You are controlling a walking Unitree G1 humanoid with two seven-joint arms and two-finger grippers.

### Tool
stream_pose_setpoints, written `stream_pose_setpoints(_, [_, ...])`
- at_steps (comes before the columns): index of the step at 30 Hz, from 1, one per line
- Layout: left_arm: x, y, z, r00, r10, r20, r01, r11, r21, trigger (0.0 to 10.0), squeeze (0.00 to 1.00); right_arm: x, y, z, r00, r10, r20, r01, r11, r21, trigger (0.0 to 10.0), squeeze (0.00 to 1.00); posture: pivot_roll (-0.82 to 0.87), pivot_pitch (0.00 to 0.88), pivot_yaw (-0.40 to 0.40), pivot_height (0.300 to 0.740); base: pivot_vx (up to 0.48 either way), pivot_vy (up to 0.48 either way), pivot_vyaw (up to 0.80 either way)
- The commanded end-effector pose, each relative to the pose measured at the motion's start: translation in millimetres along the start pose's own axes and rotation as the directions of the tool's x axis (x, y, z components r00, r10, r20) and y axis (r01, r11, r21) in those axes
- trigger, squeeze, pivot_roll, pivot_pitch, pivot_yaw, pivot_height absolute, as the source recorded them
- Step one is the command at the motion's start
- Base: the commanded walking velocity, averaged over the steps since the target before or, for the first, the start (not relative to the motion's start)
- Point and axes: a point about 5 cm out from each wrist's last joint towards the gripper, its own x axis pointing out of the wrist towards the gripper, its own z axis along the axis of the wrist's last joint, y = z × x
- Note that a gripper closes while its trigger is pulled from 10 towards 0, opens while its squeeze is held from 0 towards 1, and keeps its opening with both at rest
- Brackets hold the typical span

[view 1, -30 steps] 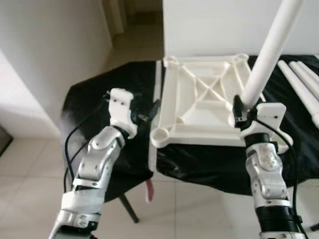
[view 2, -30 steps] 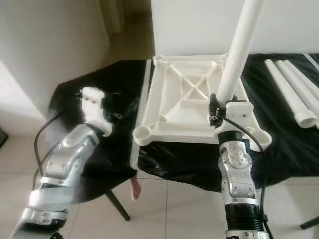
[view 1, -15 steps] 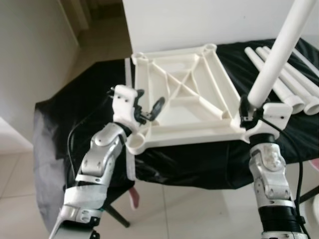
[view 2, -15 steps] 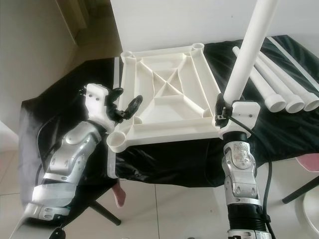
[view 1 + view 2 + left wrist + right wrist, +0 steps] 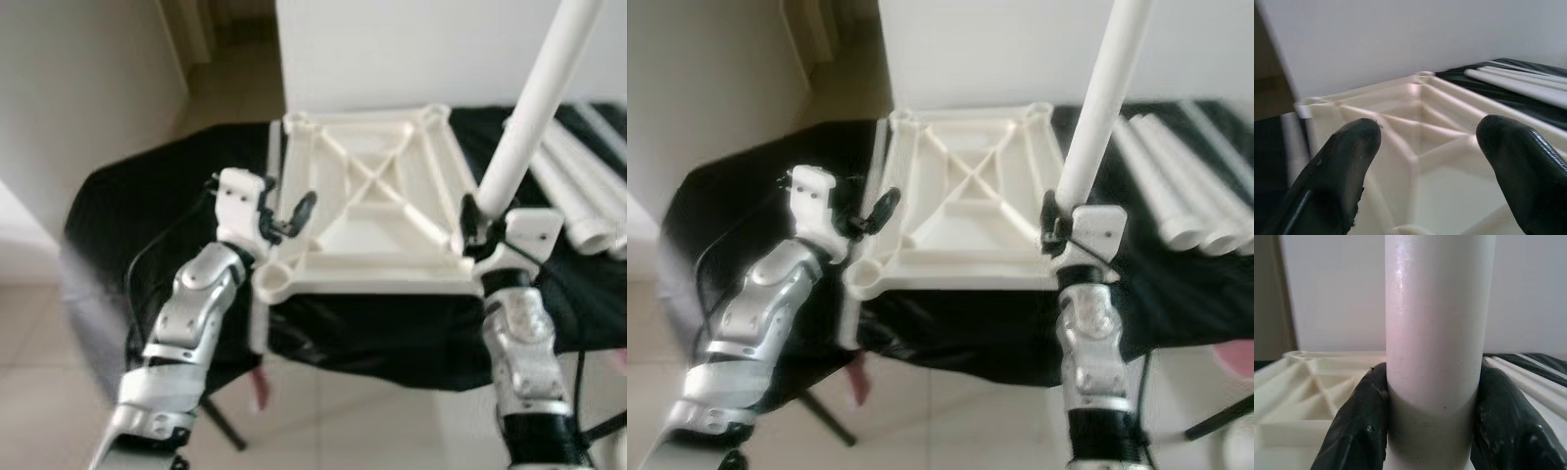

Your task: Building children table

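Note:
A white plastic tabletop lies upside down on a table draped in black cloth, its ribs facing up and round leg sockets at its corners. My right gripper is shut on a long white table leg, held upright at the tabletop's near right corner. The right wrist view shows the white leg clamped between both fingers. My left gripper is open just above the tabletop's left edge, near the front left socket. Its black fingers frame the ribbed underside.
More white table legs lie side by side on the black cloth at the right. A white wall stands behind the table. Tiled floor lies below, and a doorway opens at the back left.
The camera has shifted and the picture is blurred. My left gripper stays beside the tabletop's left edge and the right one still holds the upright leg at the near right corner.

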Motion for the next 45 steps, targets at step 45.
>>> stream_pose_setpoints(45, [-8.3,-27.7,-42,0.93,-0.234,-0.285,0.249,0.968,0.017,10.0,0.0,6.2,35.9,-25,0.97,0.227,-0.084,-0.218,0.97,0.106,10.0,0.0,-0.07,0.0,0.083,0.74,0.0,-0.03,0.0])
